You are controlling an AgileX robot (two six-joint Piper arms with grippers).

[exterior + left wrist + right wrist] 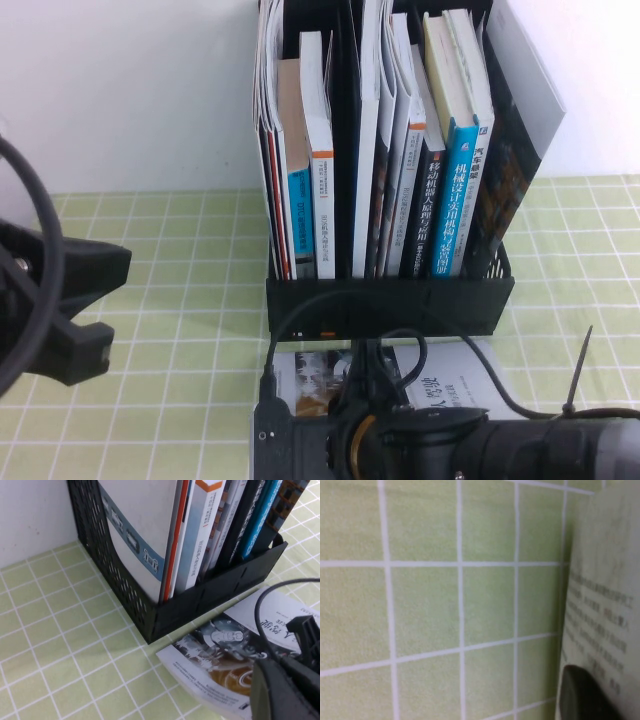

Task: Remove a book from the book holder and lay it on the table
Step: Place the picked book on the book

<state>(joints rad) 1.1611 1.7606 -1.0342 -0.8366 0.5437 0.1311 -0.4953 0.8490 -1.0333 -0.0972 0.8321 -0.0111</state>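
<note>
I see one book (455, 380) flat on the table (180, 300) before the book holder (390, 305), right gripper (345, 400) over it, left gripper (60, 300) left of the holder; finger states unclear.

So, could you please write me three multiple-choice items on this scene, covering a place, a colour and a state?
1. Where is the book with the photo collage?
A. flat on the table in front of the book holder
B. standing in the holder
C. on top of the holder

2. What colour is the book holder?
A. white
B. black
C. red

3. Where is the right gripper?
A. low at the book on the table
B. inside the holder
C. raised above the holder

The left gripper sits at the table's left side, away from the books.

Answers: 1 A, its cover lies on the cloth below the holder's front wall. 2 B, walls and dividers are black. 3 A, its wrist camera shows book and cloth close up.
</note>
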